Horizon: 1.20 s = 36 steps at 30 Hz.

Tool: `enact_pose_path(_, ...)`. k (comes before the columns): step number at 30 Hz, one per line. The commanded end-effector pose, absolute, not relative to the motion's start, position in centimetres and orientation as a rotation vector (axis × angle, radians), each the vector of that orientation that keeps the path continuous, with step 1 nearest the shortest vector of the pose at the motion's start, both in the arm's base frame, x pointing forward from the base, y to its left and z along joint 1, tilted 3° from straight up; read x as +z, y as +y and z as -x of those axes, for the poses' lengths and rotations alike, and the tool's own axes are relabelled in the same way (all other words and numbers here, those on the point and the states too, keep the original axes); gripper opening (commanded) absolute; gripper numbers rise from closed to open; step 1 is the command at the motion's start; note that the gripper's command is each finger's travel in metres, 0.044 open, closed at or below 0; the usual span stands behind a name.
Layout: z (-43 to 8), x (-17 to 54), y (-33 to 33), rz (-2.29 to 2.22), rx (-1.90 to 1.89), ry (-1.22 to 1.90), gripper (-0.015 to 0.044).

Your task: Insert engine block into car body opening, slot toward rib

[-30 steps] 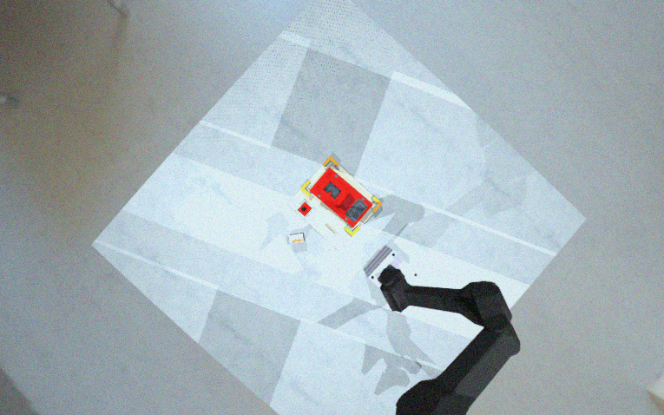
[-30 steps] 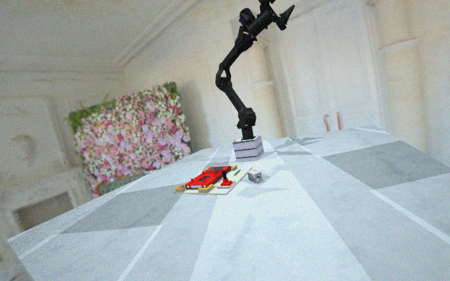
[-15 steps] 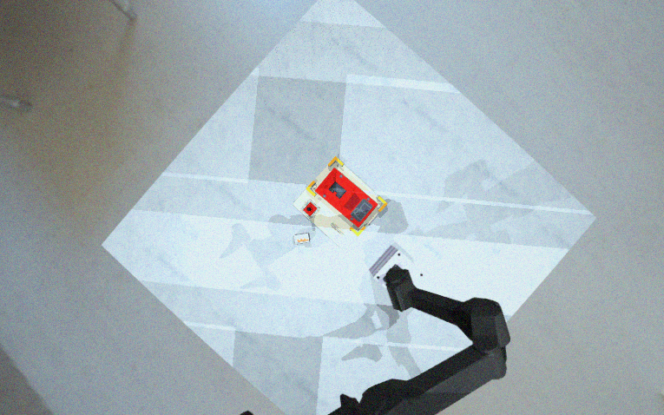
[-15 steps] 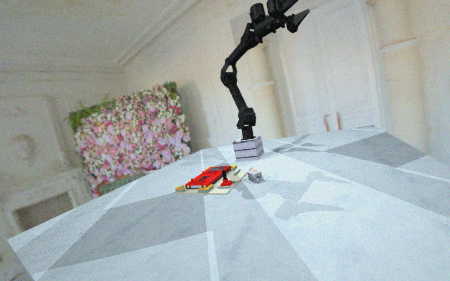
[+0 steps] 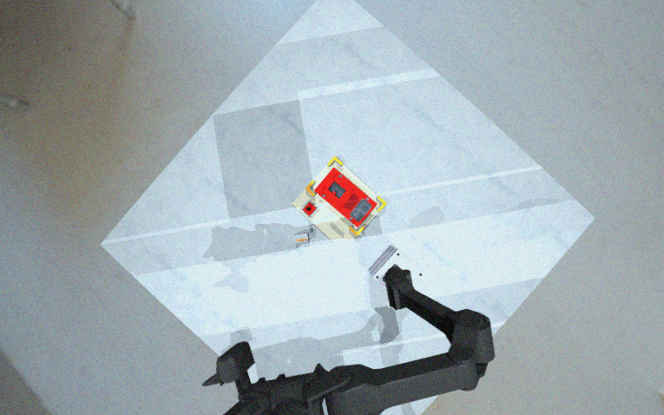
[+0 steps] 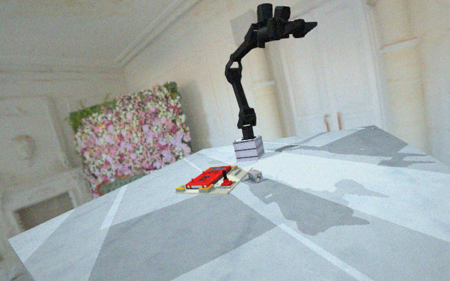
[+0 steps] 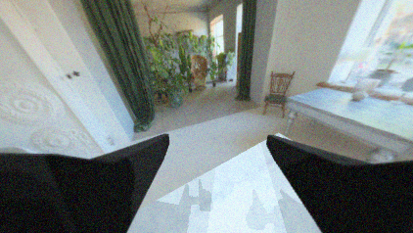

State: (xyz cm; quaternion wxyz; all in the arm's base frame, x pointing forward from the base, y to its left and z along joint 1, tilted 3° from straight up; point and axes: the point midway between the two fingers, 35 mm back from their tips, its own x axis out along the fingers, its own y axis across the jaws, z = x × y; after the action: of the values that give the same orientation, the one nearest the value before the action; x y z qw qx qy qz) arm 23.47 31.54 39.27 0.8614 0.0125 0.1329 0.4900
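The engine block (image 5: pixel 302 237) (image 6: pixel 255 176) is a small grey-white block with orange marks. It lies on the table just off the edge of the cream base board (image 5: pixel 327 221) (image 6: pixel 219 191). The red car body (image 5: pixel 342 206) (image 6: pixel 193 183) lies on that board between yellow-and-grey corner pieces. A dark opening (image 5: pixel 336 189) shows in its top; the rib inside is too small to make out. My gripper (image 7: pixel 217 139) (image 6: pixel 314 24) is open and empty, high above the table and far from the block and the car body. The wrist view shows neither of them.
A red piece with an upright black stick (image 5: pixel 309 208) (image 6: pixel 226 181) stands on the board beside the car body, on the block's side. The arm's striped base box (image 6: pixel 248 148) stands behind the board in the exterior view. Arm shadows fall across the patterned table (image 5: pixel 262 165) (image 6: pixel 185 223).
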Motion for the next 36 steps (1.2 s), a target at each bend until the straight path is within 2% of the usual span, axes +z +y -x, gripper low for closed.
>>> enact_pose_path(1, -25.1, 36.7, 31.0, -0.065, 0.961, 0.389, 0.044)
enact_pose_path(19, -31.5, 25.4, 26.5, -0.226, 0.582, 0.844, 0.044)
enact_pose_path(36, -34.3, 15.6, 19.5, -0.405, 0.122, 1.194, 0.044)
